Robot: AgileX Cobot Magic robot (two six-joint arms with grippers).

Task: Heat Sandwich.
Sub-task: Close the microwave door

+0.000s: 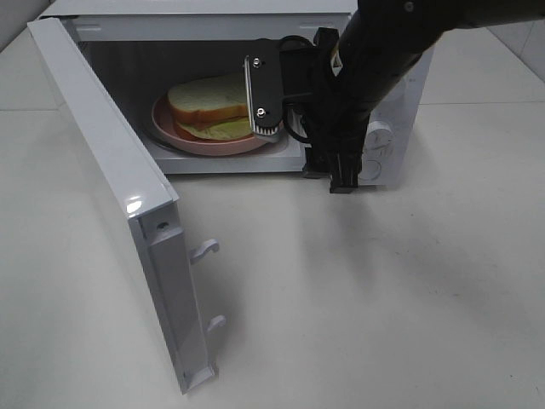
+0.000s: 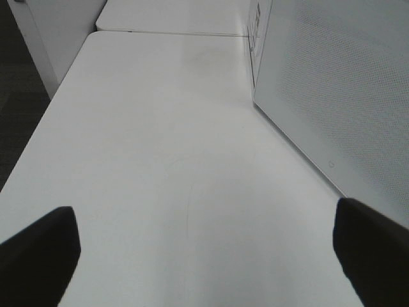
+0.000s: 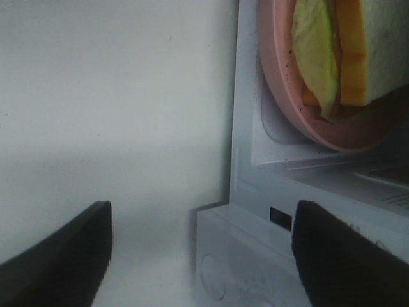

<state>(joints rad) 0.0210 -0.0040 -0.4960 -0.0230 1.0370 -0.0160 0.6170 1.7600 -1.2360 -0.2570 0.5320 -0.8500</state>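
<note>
Both grippers are empty, jaws spread wide. Sandwich (image 1: 209, 104) lies on the pink plate (image 1: 197, 146) inside the microwave (image 1: 213, 15), at 11 o'clock in the high view, with the door (image 1: 102, 179) swung out toward 8. Right gripper (image 3: 203, 224) hangs at the opening, 3 o'clock of the plate; left gripper (image 2: 204, 224) hovers over the table (image 2: 160, 128) beside the microwave's wall.
</note>
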